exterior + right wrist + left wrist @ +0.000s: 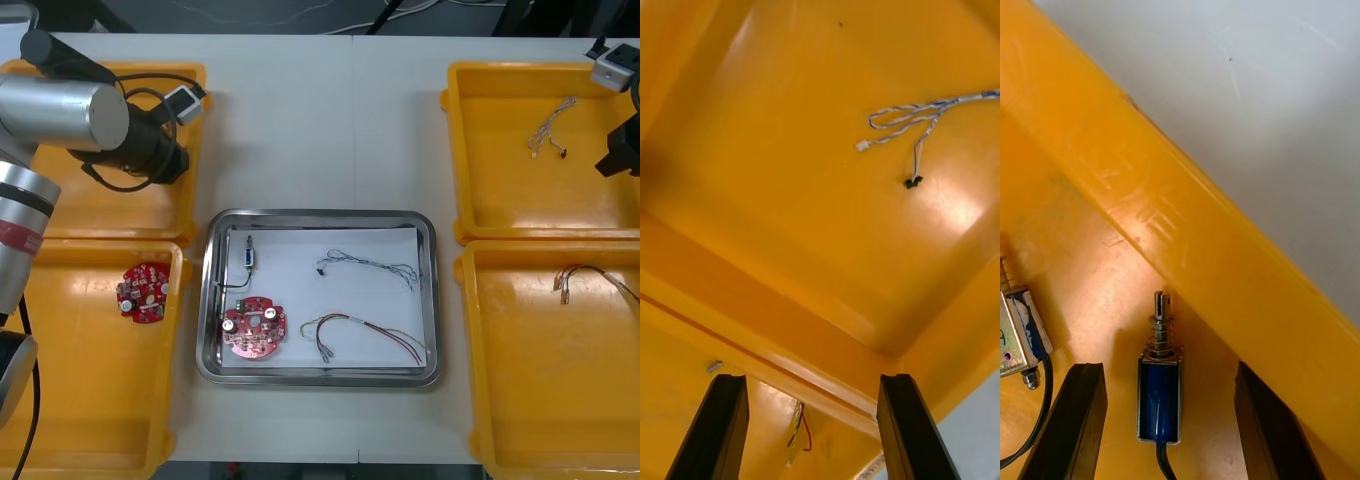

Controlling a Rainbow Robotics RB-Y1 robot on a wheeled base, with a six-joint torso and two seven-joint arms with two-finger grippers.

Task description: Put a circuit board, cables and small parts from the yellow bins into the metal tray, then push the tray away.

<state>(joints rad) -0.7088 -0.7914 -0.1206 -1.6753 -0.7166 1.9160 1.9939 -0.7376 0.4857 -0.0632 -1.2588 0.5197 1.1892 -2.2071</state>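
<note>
Upper left, over yellow bin (110,212): left gripper (1169,369) spread wide astride small metal part (1159,401); looks rigid, slick, so grip blue body. Right gripper (812,379) hovers wide, upper right.

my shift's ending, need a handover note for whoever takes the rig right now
Left gripper: open in the far left yellow bin, straddling a small metal part, not gripping it.
Right gripper: open over the far right yellow bin, spare blue and white cable ahead.
Done: metal tray holds a circuit board, another small part, a twisted cable and a red and yellow cable.
Left: possibly this second part, then push the tray away.
</note>
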